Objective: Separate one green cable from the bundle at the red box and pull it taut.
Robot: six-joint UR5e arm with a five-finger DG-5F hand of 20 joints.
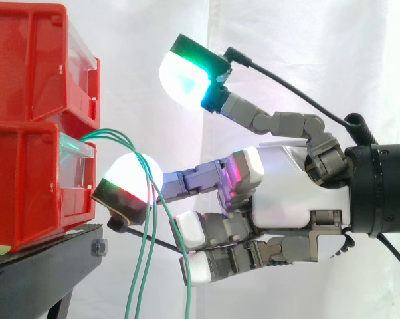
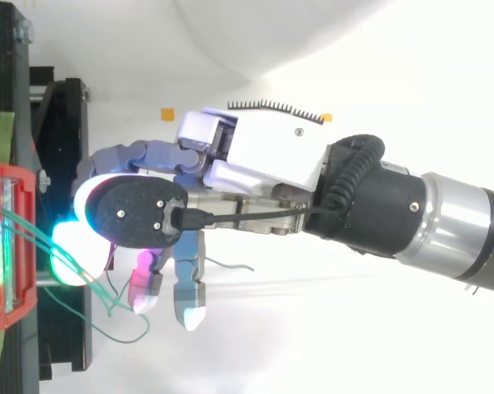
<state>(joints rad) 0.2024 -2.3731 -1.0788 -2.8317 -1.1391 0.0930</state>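
Now hand (image 1: 286, 193) level, reaching toward red box (image 1: 20, 179), amid green cables (image 1: 141, 279).

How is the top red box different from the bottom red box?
The top red box sits on the bottom red box, which rests on the black stand. The green cables come out of the bottom box; none from the top box. Both are red with clear fronts.
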